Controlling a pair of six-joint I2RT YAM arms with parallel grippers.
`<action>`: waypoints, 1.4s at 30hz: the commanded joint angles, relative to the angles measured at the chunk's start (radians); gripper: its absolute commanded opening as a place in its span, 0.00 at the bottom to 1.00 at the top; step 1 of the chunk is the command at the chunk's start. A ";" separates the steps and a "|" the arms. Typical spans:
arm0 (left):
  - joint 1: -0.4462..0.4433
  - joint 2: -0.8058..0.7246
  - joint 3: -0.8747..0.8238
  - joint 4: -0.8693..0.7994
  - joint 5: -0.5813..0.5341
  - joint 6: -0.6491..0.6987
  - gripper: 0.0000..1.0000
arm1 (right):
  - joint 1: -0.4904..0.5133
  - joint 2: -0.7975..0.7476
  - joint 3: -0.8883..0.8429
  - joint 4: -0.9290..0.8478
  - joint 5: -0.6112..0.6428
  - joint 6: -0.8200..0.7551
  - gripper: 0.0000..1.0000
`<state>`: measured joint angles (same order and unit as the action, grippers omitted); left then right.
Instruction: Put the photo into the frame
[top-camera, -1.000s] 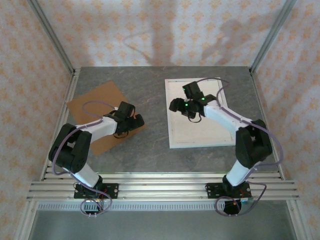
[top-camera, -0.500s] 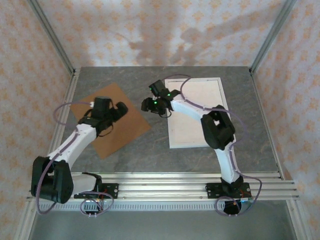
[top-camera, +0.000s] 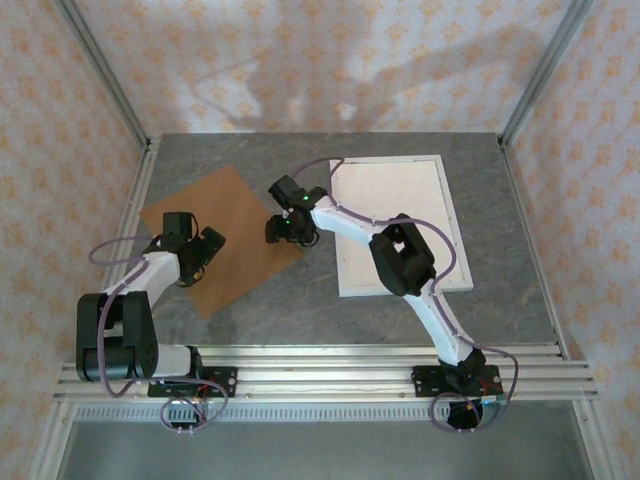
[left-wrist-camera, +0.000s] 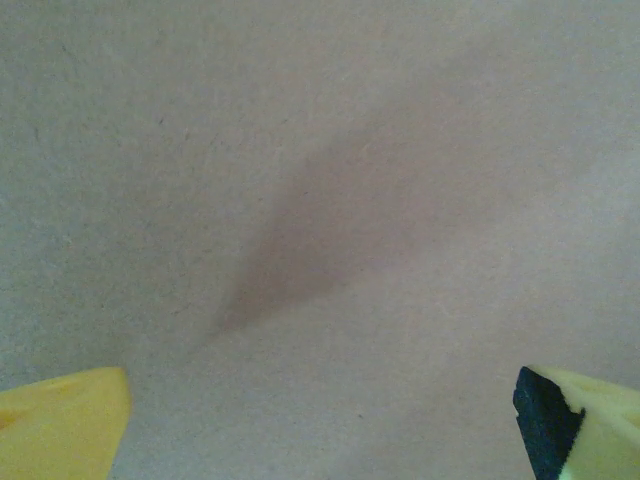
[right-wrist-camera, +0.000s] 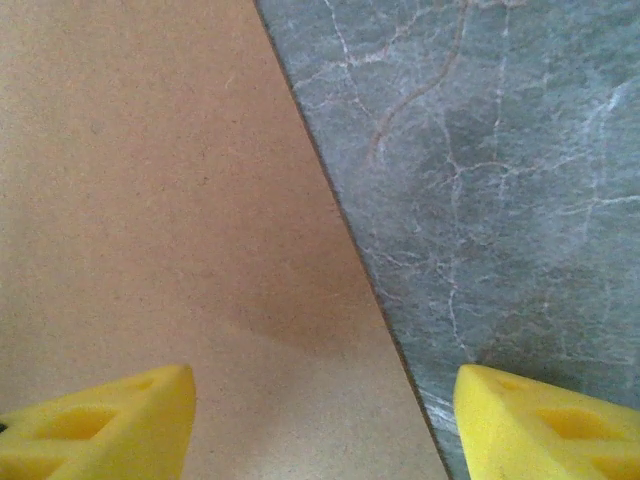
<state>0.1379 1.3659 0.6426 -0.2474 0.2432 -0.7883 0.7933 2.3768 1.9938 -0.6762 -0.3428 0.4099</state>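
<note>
From the near edge, both arms rise off the rail and lean out over the grey marbled table (top-camera: 300, 300). The left arm doubles back on itself, and the left gripper (top-camera: 200, 255) hangs close over the brown board (top-camera: 230, 200), which lies flat and skewed like a diamond on the left half of the table. Its wrist camera shows the left gripper (left-wrist-camera: 320, 420) spread wide, with the yellow fingertips (left-wrist-camera: 60, 425) out at the corners of the picture. There is nothing between them but bare board (left-wrist-camera: 320, 200) and a soft shadow. A bit farther in, the right arm stretches leftward across the middle, putting the right gripper (top-camera: 283, 228) at the board's right edge. From its wrist, the right gripper (right-wrist-camera: 325, 425) also stands open and holds nothing. One yellow finger (right-wrist-camera: 100, 425) is over the board (right-wrist-camera: 150, 200) and the other is over the stone (right-wrist-camera: 500, 200), with the board's edge running diagonally between them. I can't tell whether either gripper touches the board. The frame (top-camera: 420, 200) lies flat on the right half of the table and reaches toward the far side. It has a thin white border around a pale inside. A strip of bare stone separates it from the board, and the right arm passes over its near left part.
</note>
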 joint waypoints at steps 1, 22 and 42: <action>0.001 0.013 -0.025 0.056 0.027 -0.002 1.00 | 0.022 0.016 0.010 -0.060 0.032 -0.038 0.69; -0.086 0.050 -0.059 0.119 0.089 -0.004 1.00 | 0.052 -0.230 -0.124 0.071 -0.050 0.001 0.70; -0.025 -0.055 0.059 -0.085 -0.070 0.033 1.00 | -0.037 -0.172 -0.157 -0.042 0.099 -0.150 0.75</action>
<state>0.0639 1.3468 0.6689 -0.2462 0.2466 -0.7834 0.7612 2.1395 1.7641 -0.6369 -0.3122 0.3473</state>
